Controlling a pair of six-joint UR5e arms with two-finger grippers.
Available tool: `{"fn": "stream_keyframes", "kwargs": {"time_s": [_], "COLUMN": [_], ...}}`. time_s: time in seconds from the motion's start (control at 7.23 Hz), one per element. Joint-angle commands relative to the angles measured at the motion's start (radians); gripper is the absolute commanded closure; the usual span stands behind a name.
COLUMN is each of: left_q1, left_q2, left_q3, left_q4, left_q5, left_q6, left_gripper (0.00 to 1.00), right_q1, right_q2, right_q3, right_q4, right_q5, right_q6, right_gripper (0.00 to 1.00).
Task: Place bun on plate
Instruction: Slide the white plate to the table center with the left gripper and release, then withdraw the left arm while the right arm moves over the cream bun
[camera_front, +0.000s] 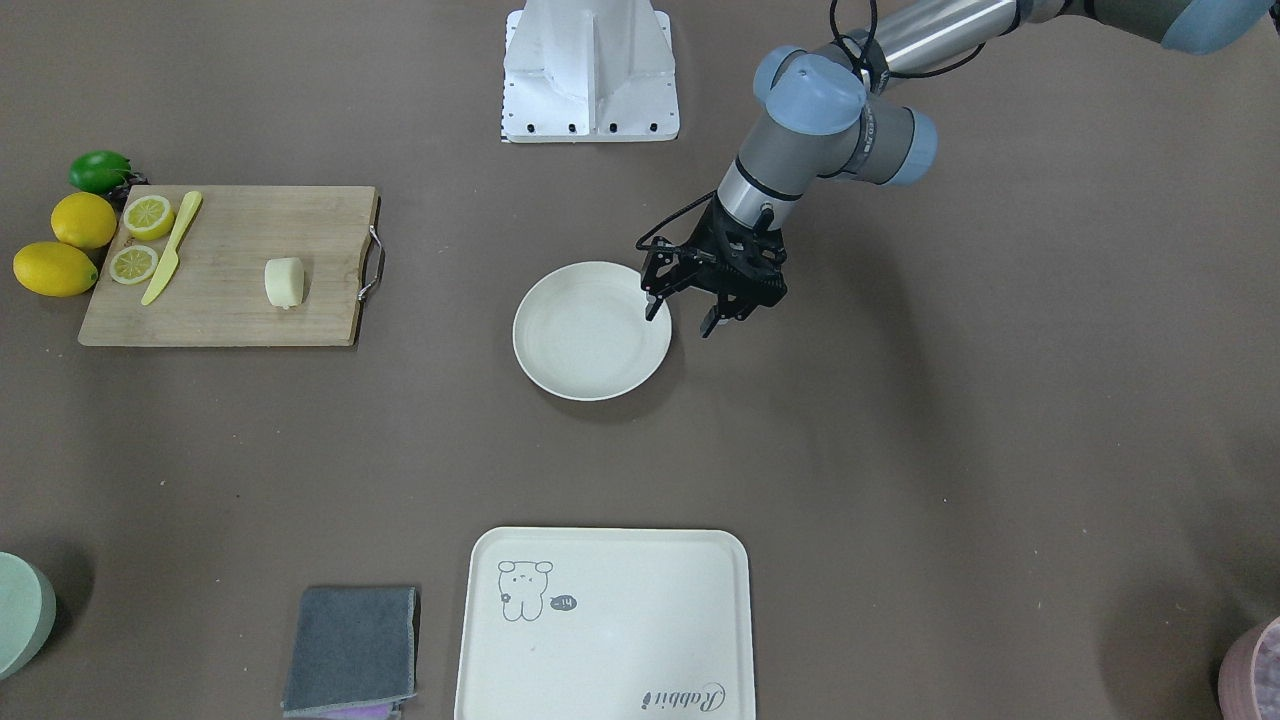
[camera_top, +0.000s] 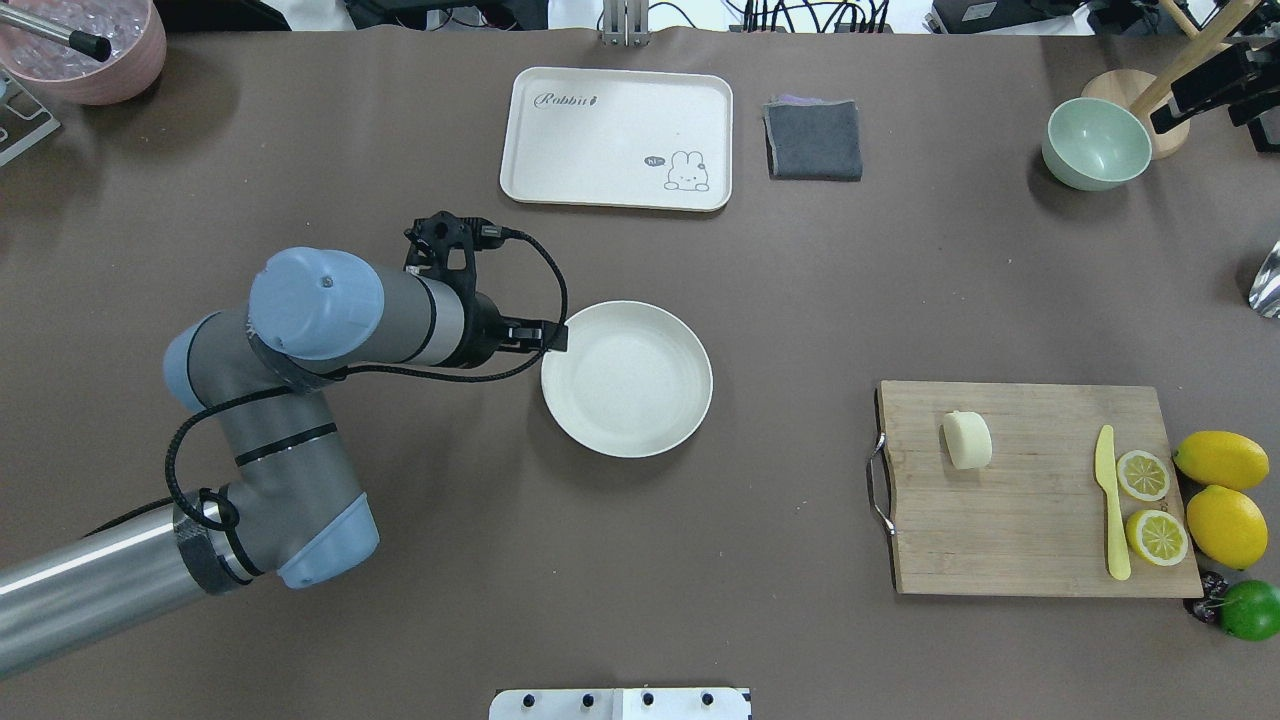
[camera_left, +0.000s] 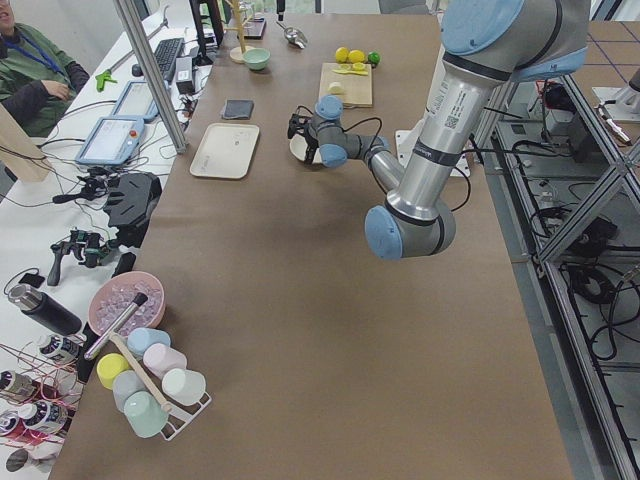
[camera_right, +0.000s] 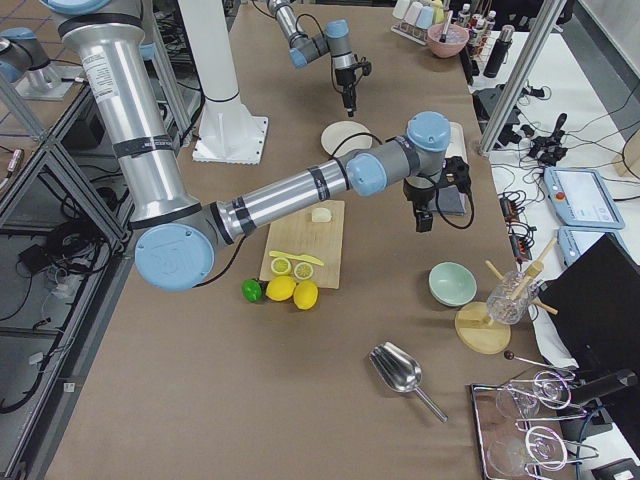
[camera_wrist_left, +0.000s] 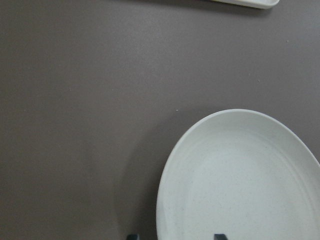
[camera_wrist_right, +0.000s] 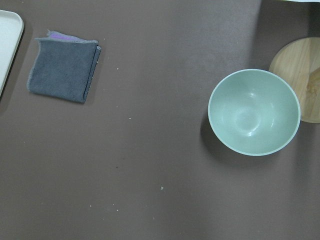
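Note:
The bun (camera_top: 967, 440), a small pale cream block, lies on the wooden cutting board (camera_top: 1030, 520) at the robot's right. The round cream plate (camera_top: 627, 378) sits empty in the middle of the table. My left gripper (camera_front: 682, 318) hangs open at the plate's rim on the side away from the bun, one fingertip over the rim and nothing between the fingers. In the left wrist view the plate (camera_wrist_left: 240, 180) fills the lower right. My right gripper (camera_right: 421, 215) shows in the exterior right view and at the edges of the left and top views, high over the grey cloth area; I cannot tell its state.
On the board lie a yellow knife (camera_top: 1110, 500) and two lemon halves (camera_top: 1143, 475). Whole lemons (camera_top: 1222, 459) and a lime (camera_top: 1250, 608) sit beside it. A cream tray (camera_top: 617, 137), grey cloth (camera_top: 814, 140) and green bowl (camera_top: 1096, 144) line the far edge.

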Motion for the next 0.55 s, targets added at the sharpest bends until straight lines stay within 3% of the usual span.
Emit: {"fn": "stream_keyframes", "kwargs": {"time_s": [0.0,0.28,0.42], "left_q1": [-0.124,-0.282,-0.331], "left_q2": [0.024,0.067,0.086], "left_q3": [-0.028,-0.031,-0.028], "left_q4": [-0.001,0.005,0.008], "left_q5": [-0.024,-0.196,-0.203], "left_q6": [0.008,0.164,0.201], "left_gripper": [0.03,0.03,0.03], "right_q1": [-0.042,-0.056,-0.077], "right_q2": [0.011,-0.004,-0.007], "right_q3": [0.011,0.033,0.034], "right_q4": [0.000,-0.006,-0.003], "right_q5": [0.007,0.054,0.079], "right_q6": [0.000,0.012,0.020], "right_gripper": [0.00,0.00,0.00]}}
